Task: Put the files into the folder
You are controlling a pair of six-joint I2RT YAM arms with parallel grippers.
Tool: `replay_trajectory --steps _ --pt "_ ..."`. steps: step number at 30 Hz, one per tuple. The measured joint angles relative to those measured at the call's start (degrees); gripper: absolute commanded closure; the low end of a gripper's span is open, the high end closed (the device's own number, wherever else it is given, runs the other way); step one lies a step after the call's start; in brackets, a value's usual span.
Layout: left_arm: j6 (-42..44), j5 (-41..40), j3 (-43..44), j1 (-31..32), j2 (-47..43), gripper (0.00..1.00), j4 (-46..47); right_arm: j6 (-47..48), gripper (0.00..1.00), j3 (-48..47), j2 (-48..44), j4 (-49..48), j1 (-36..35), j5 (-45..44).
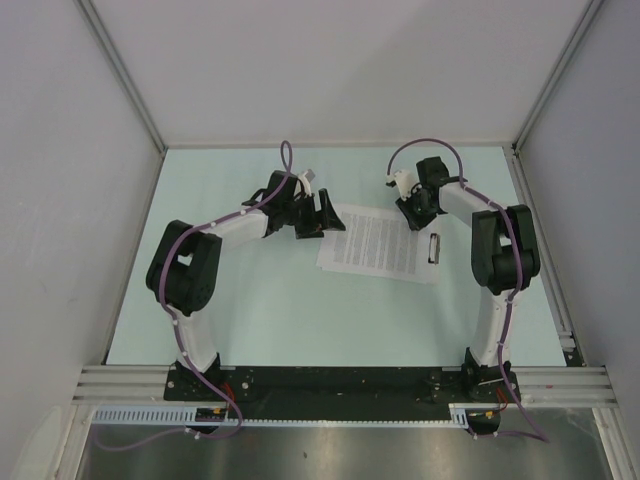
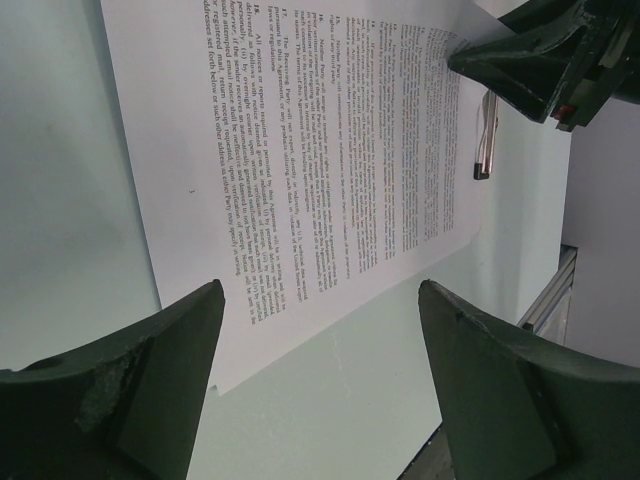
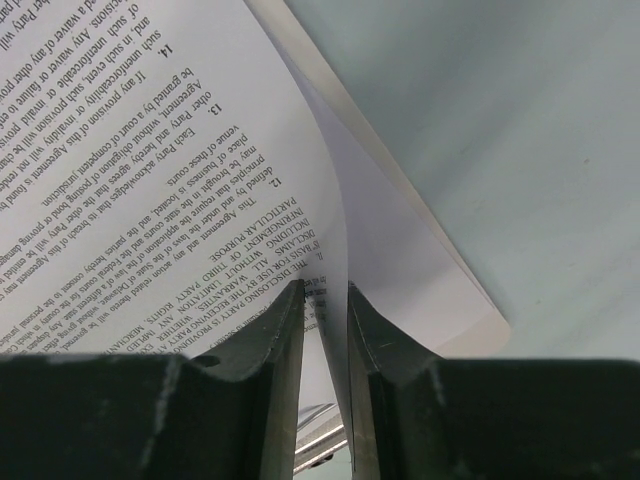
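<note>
Two files (image 1: 375,245) lie stacked on the folder (image 3: 440,290) at mid-table; the left gripper (image 1: 320,215) hovers at their 9 o'clock edge, jaws spread wide, probably ready to steady the stack. At the 1 o'clock corner the right gripper (image 3: 326,290) keeps its jaws a slit apart around the curled corner of the top sheet (image 3: 200,150) (loose, not pinched), likely to feed it under the clip (image 1: 433,247) at 3 o'clock.

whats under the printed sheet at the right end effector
Beneath the lifted printed sheet shows more white paper, then the folder with its rounded corner out. The rest of the folder is covered, save its clip end and a strip along its edge.
</note>
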State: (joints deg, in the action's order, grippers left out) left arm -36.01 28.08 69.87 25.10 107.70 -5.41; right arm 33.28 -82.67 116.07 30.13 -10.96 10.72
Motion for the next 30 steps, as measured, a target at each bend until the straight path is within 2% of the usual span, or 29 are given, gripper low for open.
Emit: replay_trajectory --steps 5,12,13,14,15,16,22,25,28,30 --pt "0.0 0.6 0.0 0.0 0.0 0.16 0.2 0.3 0.71 -1.2 0.7 0.0 -0.1 -0.7" --pt "0.0 0.9 0.0 0.0 0.0 0.16 0.2 0.3 0.54 -1.7 1.1 -0.1 -0.3 -2.1" --pt "0.0 0.9 0.0 0.0 0.0 0.16 0.2 0.1 0.47 -1.8 1.1 -0.1 -0.3 -2.5" --pt "0.0 1.0 0.0 0.0 0.0 0.16 0.2 -0.3 0.44 -1.9 1.1 -0.1 -0.4 -3.0" --pt "0.0 1.1 0.0 0.0 0.0 0.16 0.2 -0.8 0.36 -2.1 1.1 -0.1 -0.4 -3.7" --pt "-0.1 1.2 0.0 0.0 0.0 0.16 0.3 -1.6 0.03 -2.3 1.0 0.0 -0.5 -4.6" --pt "-1.1 1.8 0.3 0.4 0.0 0.19 0.3 -11.4 0.0 -6.5 -0.1 4.5 -0.3 -15.0" --pt "-1.4 -0.4 2.7 1.0 0.3 0.14 -2.4 -22.1 0.0 -9.0 -3.6 7.5 1.0 -23.1" --pt "-0.6 -4.9 7.2 1.8 1.0 0.11 -6.3 -31.7 0.0 -7.5 -9.9 7.7 4.4 -21.8" --pt "1.4 -8.3 10.4 2.3 1.5 0.15 -9.2 -36.2 0.0 -4.2 -14.0 6.8 7.0 -15.7"
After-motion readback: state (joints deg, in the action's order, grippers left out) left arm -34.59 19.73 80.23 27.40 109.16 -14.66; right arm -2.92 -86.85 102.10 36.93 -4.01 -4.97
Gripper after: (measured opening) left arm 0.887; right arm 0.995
